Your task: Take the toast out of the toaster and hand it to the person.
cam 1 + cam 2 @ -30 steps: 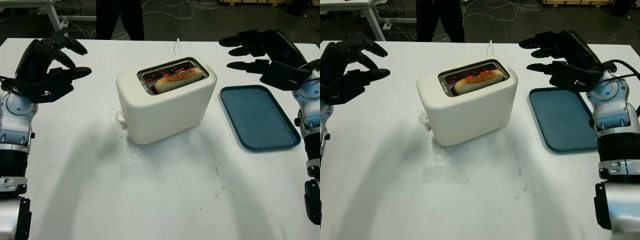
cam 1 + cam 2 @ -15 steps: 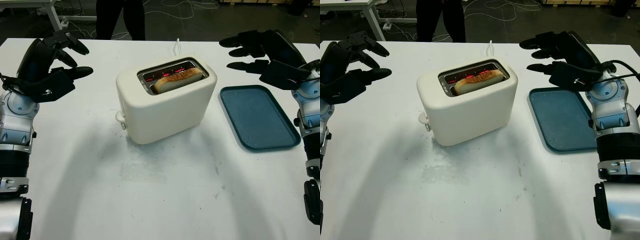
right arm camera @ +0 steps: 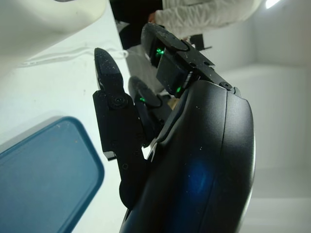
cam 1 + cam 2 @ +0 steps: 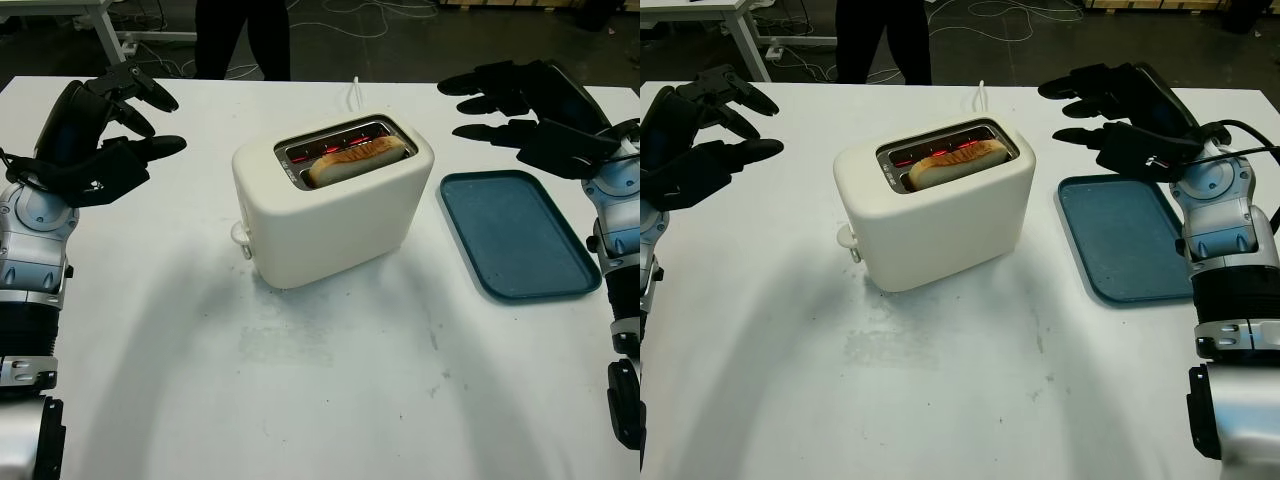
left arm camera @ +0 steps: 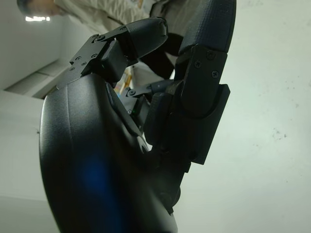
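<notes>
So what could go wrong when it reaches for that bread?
The toast sits low in the toaster slot, and the elements beside it glow red, so the fingers might touch heat or fail to pinch it. A push from the left robot hand could slide the toaster towards the tray. The person stands across the table, so the handover is a far reach.

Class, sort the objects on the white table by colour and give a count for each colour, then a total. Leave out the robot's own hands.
Cream: 1, the toaster
Golden brown: 1, the toast in its slot
Blue: 1, the tray
Total: 3
</notes>
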`<state>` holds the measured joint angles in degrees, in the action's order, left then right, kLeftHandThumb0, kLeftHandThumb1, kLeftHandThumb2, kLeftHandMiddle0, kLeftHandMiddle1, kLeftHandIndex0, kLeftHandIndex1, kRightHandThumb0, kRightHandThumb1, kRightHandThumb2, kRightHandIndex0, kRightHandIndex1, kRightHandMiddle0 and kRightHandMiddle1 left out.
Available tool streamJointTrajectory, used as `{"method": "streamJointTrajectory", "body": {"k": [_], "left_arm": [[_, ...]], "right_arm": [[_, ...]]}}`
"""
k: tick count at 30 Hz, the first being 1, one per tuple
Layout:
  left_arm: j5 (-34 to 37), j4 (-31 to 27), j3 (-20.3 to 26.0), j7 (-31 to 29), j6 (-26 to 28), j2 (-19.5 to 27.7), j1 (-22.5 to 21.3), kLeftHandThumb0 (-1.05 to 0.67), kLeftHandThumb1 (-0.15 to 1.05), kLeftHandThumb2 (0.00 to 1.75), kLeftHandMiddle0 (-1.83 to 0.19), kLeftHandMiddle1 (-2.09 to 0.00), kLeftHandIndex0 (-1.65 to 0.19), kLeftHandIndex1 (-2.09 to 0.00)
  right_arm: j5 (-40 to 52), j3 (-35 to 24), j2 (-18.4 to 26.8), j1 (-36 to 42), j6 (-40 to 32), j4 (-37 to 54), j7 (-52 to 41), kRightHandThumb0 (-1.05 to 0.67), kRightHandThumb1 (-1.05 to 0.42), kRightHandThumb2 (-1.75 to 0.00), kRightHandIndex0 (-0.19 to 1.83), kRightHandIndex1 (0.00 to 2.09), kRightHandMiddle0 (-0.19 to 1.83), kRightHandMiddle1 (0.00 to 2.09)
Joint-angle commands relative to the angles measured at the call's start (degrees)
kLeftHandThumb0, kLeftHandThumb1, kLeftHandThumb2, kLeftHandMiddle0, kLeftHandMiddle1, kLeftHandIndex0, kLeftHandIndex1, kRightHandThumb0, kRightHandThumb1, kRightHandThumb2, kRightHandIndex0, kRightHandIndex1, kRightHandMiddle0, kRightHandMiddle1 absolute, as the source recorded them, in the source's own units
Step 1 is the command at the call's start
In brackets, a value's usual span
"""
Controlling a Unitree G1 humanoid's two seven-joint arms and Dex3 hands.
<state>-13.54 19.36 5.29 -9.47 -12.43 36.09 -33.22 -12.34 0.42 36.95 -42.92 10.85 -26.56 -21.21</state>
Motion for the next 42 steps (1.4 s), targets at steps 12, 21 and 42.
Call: {"method": "streamJointTrajectory", "body": {"k": [12, 21, 42], "left_arm": [[0.1, 0.7, -0.8, -0.5, -1.2, 0.1, -0.6, -0.91, 0.92, 0.08, -0.50, -1.29, -0.41, -1.18], [0.2, 1.0, -0.6, -0.2, -2.2, -0.1, -0.8, -0.90, 0.92, 0.08, -0.50, -1.30, -0.41, -1.19], [0.9, 0.6, -0.4, -1.3, -0.8, -0.7, -0.5, -0.92, 0.92, 0.09, -0.47, -1.31, -0.39, -1.20]], "right_arm": [[0.6, 0.5, -0.5, -0.9, 1.0, -1.4, -0.6, -0.31, -0.91, 0.00, 0.78, 0.02, 0.73, 0.00], [1.2, 0.2, -1.2, -1.6, 3.7, -4.3, -0.5, -0.29, -0.91, 0.00, 0.79, 0.02, 0.74, 0.01], [-0.3, 1.1, -0.5, -1.2, 2.9, -3.2, -0.2, -0.38, -0.92, -0.02, 0.79, 0.01, 0.73, 0.00]]}}
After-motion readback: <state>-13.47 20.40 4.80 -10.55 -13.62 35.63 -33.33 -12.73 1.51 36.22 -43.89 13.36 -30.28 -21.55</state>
